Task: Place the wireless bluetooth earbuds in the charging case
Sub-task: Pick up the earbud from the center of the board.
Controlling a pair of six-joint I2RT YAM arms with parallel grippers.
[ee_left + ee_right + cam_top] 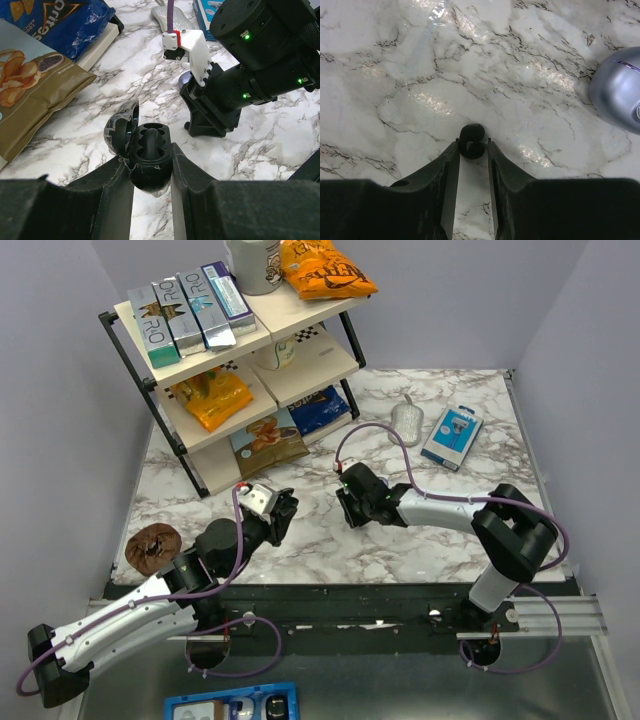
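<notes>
Marble table (395,60); only wrist cam shows earbud (472,140) at right claw (472,145)

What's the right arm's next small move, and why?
Probably close the right gripper: the earbud lies between its part-open fingertips, and the left gripper holds the case with its lid open, ready to receive it.
</notes>
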